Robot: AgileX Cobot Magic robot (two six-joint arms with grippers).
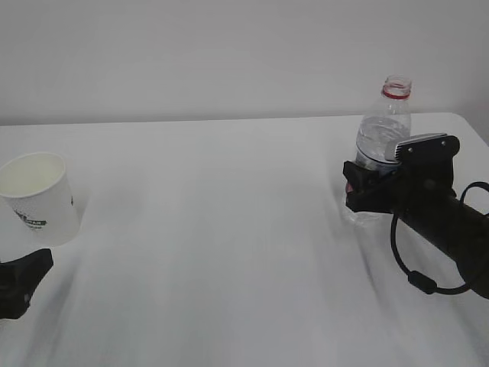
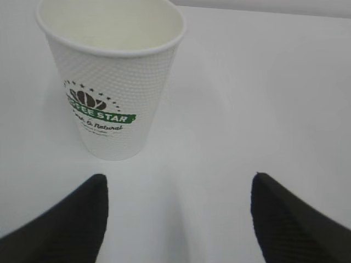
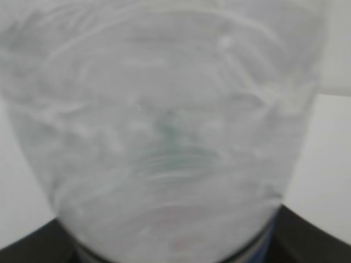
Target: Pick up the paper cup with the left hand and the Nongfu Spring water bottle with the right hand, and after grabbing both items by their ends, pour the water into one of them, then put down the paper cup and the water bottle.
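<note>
White bench: right fingers straddle the bottle, grip unclear; left fingers apart before the ungrasped cup; pouring remains.

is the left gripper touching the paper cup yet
Apart. The left wrist view shows bare table between the paper cup and both open fingers of the left gripper.

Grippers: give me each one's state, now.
Left gripper: open, short of the cup, holding nothing.
Right gripper: around the bottle; whether it grips yet cannot be told.
</note>
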